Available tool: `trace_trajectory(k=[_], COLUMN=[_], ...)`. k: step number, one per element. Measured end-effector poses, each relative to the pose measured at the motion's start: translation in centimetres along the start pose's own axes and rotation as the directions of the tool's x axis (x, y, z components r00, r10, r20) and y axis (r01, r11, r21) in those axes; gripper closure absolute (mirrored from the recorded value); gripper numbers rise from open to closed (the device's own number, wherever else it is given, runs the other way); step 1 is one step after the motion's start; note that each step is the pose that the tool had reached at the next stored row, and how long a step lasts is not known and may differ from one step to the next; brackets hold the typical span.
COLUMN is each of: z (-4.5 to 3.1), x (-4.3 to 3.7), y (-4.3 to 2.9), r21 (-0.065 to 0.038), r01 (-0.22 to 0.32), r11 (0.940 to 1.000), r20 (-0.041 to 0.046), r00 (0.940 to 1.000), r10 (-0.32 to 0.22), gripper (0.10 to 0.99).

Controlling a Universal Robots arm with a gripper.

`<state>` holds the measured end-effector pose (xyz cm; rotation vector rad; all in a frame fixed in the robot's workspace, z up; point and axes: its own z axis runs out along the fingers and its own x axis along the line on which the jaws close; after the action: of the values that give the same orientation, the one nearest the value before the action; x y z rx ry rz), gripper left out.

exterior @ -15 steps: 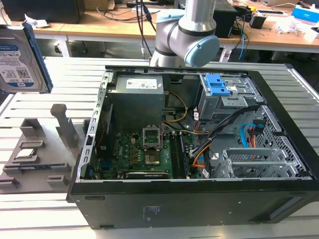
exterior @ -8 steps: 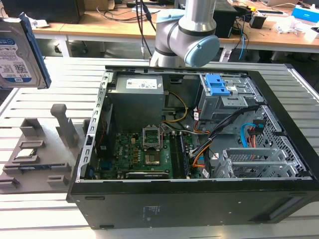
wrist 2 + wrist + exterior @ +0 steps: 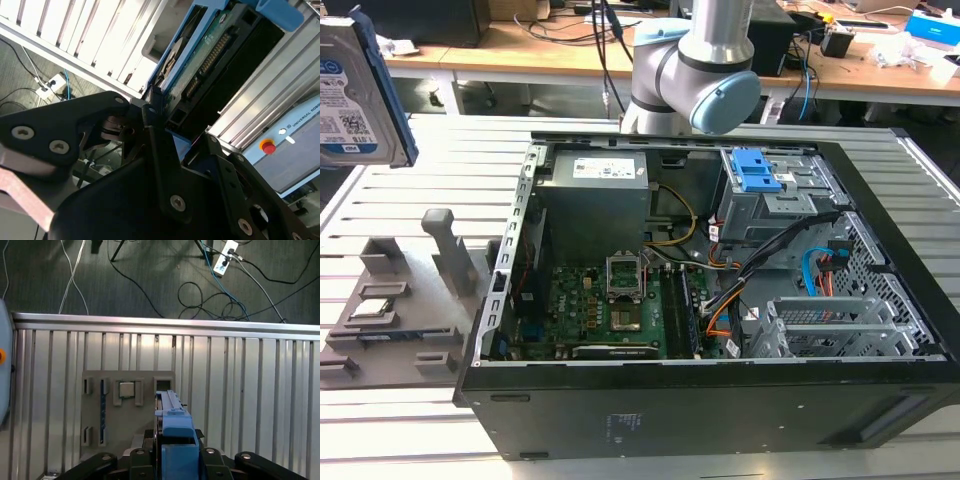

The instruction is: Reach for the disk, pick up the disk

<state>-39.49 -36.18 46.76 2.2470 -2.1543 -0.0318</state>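
The disk (image 3: 355, 95) hangs high in the air at the exterior view's upper left, its white-and-blue label facing the camera and a blue bracket along its edge. In the first wrist view the disk (image 3: 174, 432) stands edge-on, blue bracket up, between the black fingers of my gripper (image 3: 172, 452). It hangs above the grey fixture (image 3: 125, 405) on the slatted table. The second wrist view shows the disk's green circuit side (image 3: 207, 57) clamped by a black finger (image 3: 152, 117). My gripper is shut on it.
An open computer case (image 3: 880, 330) lies on the slatted table, showing a motherboard (image 3: 610, 310), a grey power supply (image 3: 595, 200) and a drive cage with blue caddy tabs (image 3: 760, 170). The grey fixture (image 3: 390, 310) sits beside the case. The arm's joint (image 3: 705, 70) rises behind the case. Cables lie on the floor (image 3: 210, 295).
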Motion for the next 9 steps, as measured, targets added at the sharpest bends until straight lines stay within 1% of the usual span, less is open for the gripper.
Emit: trace_trajectory(k=[3, 7, 9], z=[-0.5, -1.52, -1.78], x=[0.0, 0.01, 0.01], y=[0.01, 0.05, 0.06], r21=[0.0, 0.0, 0.0], r01=[0.0, 0.0, 0.0], r11=[1.0, 1.0, 1.0], r20=[0.0, 0.0, 0.0], r00=[1.0, 1.0, 1.0], r10=[0.0, 0.0, 0.0], gripper=[0.718, 0.718, 0.718])
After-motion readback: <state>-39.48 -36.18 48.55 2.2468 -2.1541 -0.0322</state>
